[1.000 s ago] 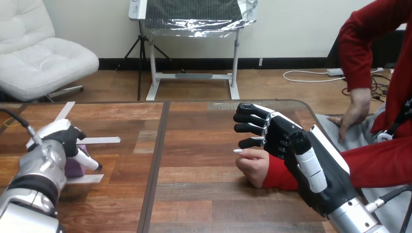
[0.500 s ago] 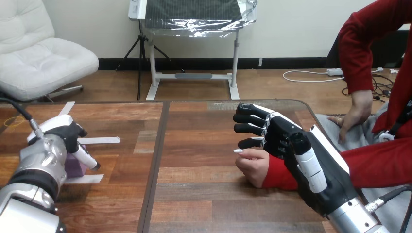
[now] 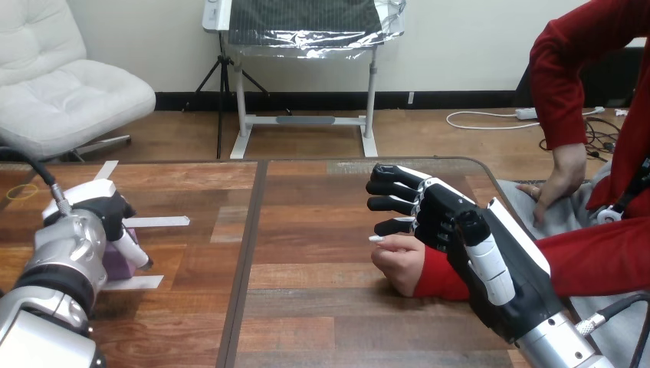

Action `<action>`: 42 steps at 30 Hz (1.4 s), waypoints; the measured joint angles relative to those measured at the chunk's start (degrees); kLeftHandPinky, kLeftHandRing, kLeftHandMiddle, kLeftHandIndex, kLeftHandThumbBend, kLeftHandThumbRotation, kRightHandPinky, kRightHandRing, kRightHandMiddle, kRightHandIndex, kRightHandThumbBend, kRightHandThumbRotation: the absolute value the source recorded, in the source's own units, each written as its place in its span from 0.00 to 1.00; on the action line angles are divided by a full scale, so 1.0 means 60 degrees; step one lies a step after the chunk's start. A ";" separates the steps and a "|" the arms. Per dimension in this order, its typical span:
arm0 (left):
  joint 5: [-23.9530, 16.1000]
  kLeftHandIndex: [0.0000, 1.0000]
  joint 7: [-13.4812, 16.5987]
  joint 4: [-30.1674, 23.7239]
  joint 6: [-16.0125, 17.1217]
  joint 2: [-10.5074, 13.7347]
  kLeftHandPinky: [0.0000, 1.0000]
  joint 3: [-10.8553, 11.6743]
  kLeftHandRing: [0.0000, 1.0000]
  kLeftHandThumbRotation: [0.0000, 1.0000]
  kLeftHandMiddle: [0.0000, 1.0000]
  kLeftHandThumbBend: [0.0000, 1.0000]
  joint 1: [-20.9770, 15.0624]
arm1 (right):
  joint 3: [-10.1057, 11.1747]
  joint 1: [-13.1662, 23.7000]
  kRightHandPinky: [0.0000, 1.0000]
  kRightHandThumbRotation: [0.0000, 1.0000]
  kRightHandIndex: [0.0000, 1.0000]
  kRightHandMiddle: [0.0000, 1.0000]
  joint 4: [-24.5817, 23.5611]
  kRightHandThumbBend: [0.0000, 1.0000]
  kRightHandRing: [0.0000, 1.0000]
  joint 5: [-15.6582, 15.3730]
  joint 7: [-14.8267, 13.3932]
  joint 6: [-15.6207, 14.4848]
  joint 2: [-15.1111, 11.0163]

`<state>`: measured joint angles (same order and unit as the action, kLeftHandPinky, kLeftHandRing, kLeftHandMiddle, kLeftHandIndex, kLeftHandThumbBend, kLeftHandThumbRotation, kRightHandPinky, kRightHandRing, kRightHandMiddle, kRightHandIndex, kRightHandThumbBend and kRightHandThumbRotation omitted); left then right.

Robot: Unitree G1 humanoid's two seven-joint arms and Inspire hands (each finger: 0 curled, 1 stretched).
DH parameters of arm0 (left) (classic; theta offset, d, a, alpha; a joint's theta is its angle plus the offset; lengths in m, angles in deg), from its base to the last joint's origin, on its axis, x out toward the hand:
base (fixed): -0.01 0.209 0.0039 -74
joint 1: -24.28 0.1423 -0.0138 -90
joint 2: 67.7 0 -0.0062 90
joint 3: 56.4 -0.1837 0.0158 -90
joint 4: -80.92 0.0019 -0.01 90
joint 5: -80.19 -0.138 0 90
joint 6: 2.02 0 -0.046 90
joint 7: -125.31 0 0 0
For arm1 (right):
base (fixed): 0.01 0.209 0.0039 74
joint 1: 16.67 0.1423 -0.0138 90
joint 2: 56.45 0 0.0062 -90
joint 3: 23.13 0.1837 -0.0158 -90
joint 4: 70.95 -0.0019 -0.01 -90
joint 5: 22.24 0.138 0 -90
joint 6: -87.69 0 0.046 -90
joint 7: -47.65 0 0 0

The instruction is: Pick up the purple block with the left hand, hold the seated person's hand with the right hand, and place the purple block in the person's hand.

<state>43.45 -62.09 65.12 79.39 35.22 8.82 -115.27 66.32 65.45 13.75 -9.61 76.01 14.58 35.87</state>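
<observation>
small purple block (image 3: 116, 264) sat on the brown wooden desk (image 3: 322, 307) next to white tape strips (image 3: 157, 221), left hand (image 3: 103, 215) down on it, fingers still open round it, right hand (image 3: 460, 230) over the person's fist (image 3: 398, 262), fingers stretched out loose, gripping nothing

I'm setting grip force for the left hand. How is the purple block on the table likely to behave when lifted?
The small purple block looks solid and flat-sided, so it probably stays stiff and won't roll. It looks small beside the robot's left hand, so it is likely light. Resting flat on the wooden table, it would probably slide rather than tip if nudged.
</observation>
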 measured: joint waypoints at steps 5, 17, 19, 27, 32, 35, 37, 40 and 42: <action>-0.0117 0.84 0.0075 0.0002 -0.0098 0.0002 0.37 -0.0105 0.58 0.00 0.67 0.61 -0.0011 | 0.0000 0.0000 0.71 1.00 0.84 0.84 0.0000 0.90 0.82 -0.0001 0.0017 0.0000 -0.0002; -0.0358 0.81 0.0277 0.0014 -0.0139 0.0002 0.31 -0.0283 0.51 0.00 0.61 0.59 -0.0018 | 0.0000 0.0000 0.71 1.00 0.83 0.83 0.0000 0.91 0.81 -0.0003 0.0016 0.0030 -0.0001; -0.0358 0.81 0.0277 0.0014 -0.0148 0.0002 0.30 -0.0286 0.49 0.00 0.60 0.59 -0.0019 | 0.0000 0.0000 0.71 1.00 0.83 0.83 -0.0002 0.90 0.81 -0.0002 0.0016 0.0034 0.0001; -0.0373 0.80 0.0264 0.0024 -0.0221 0.0003 0.22 -0.0331 0.38 0.00 0.51 0.59 -0.0025 | 0.0000 0.0000 0.71 1.00 0.83 0.83 -0.0002 0.90 0.81 -0.0001 0.0016 0.0059 0.0002; -0.0379 0.80 0.0146 0.0078 -0.0301 0.0003 0.16 -0.0368 0.28 0.00 0.43 0.59 -0.0071 | 0.0000 0.0000 0.71 1.00 0.83 0.83 -0.0002 0.90 0.81 -0.0001 0.0016 0.0068 0.0002; -0.0371 0.80 0.0024 0.0095 -0.0370 0.0004 0.14 -0.0367 0.25 0.00 0.40 0.60 -0.0090 | 0.0000 0.0000 0.71 1.00 0.83 0.83 -0.0002 0.90 0.81 -0.0001 0.0016 0.0079 0.0002; -0.0364 0.80 -0.0015 0.0099 -0.0393 0.0005 0.13 -0.0360 0.24 0.00 0.39 0.60 -0.0094 | 0.0000 0.0000 0.71 1.00 0.83 0.83 -0.0002 0.90 0.81 -0.0002 0.0016 0.0095 0.0002; -0.0364 0.81 -0.0093 0.0099 -0.0396 0.0015 0.13 -0.0358 0.23 0.00 0.37 0.60 -0.0111 | 0.0000 0.0000 0.71 1.00 0.83 0.83 -0.0002 0.90 0.81 -0.0001 0.0016 0.0114 0.0001; -0.0365 0.81 -0.0177 0.0100 -0.0398 0.0021 0.12 -0.0360 0.22 0.00 0.36 0.60 -0.0132 | 0.0000 0.0000 0.71 1.00 0.83 0.83 -0.0002 0.90 0.81 -0.0002 0.0017 0.0116 0.0001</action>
<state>41.26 -63.14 65.73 77.01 35.35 6.65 -116.06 66.32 65.45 13.74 -9.62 76.11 15.27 35.87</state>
